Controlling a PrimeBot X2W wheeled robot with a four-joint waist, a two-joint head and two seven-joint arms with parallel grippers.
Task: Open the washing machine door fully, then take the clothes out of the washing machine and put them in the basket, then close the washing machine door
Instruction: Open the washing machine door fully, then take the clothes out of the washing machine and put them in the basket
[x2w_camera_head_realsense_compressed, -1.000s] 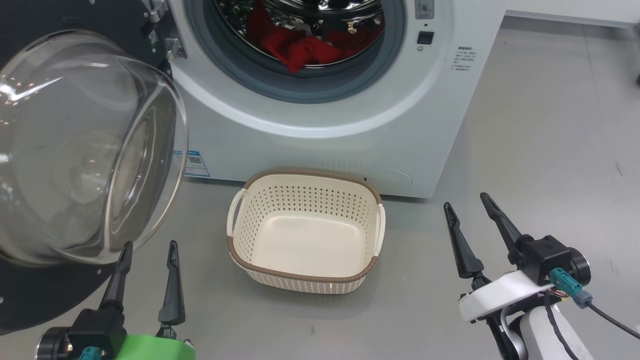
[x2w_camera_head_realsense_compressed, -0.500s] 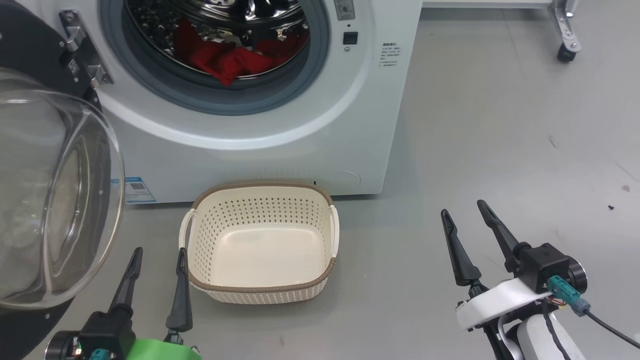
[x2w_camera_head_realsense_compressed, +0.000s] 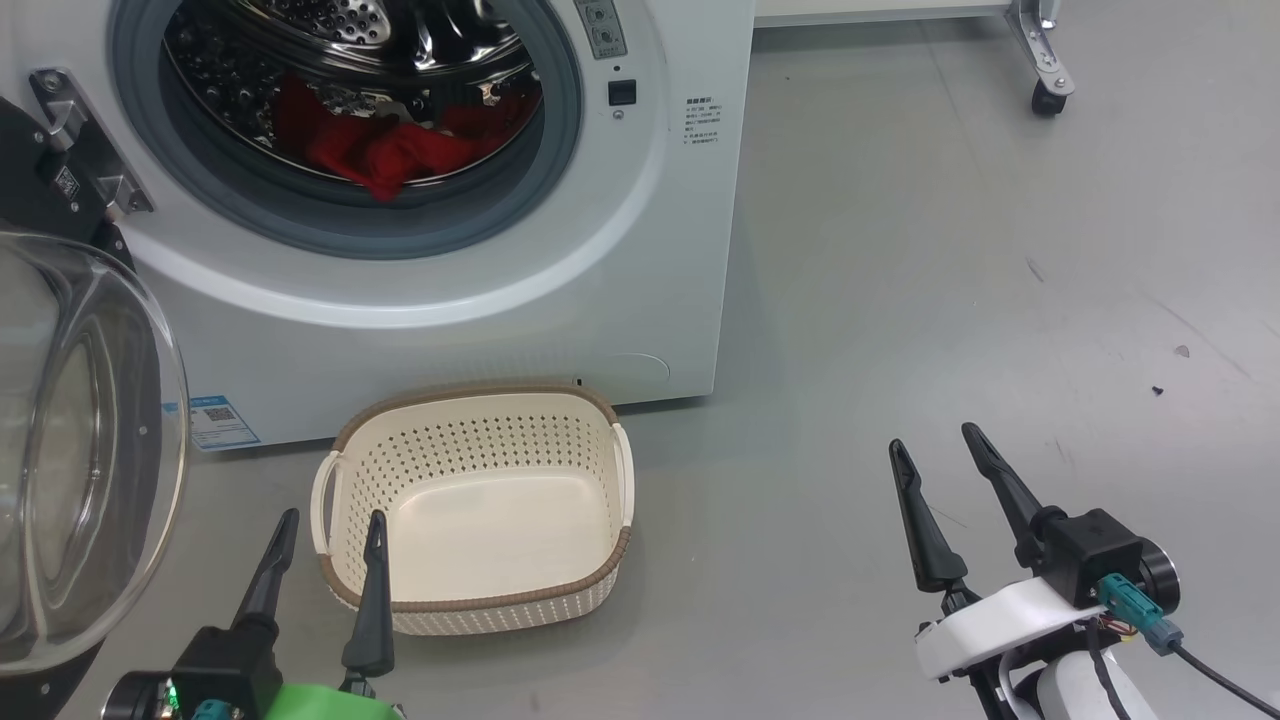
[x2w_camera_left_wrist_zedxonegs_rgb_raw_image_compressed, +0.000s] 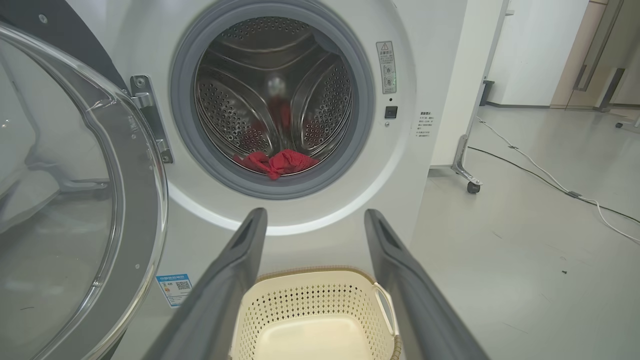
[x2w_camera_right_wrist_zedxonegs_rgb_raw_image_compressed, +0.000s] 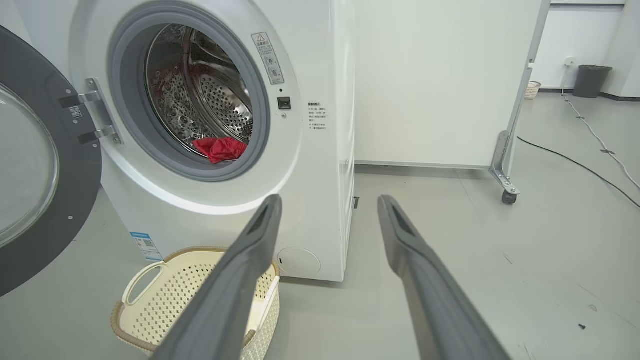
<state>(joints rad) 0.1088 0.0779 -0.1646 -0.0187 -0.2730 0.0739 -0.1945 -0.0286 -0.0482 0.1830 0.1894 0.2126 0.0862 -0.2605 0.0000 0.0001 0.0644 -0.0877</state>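
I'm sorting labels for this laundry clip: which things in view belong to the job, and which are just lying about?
Part of the job:
washing machine
washing machine door, swung open
clothes, in the drum
basket, empty

Just lying about:
castor of a wheeled stand
white cable on the floor
grey bin

My two fingers (x2w_camera_left_wrist_zedxonegs_rgb_raw_image_compressed: 220, 285) stand spread wide, holding nothing. Between them at six o'clock sits the basket (x2w_camera_left_wrist_zedxonegs_rgb_raw_image_compressed: 310, 300), just in front of the washing machine (x2w_camera_left_wrist_zedxonegs_rgb_raw_image_compressed: 430, 75). At twelve o'clock is the drum (x2w_camera_left_wrist_zedxonegs_rgb_raw_image_compressed: 225, 100), the clothes (x2w_camera_left_wrist_zedxonegs_rgb_raw_image_compressed: 280, 162) bunched at its six o'clock. The washing machine door (x2w_camera_left_wrist_zedxonegs_rgb_raw_image_compressed: 140, 210) hangs open at nine o'clock.
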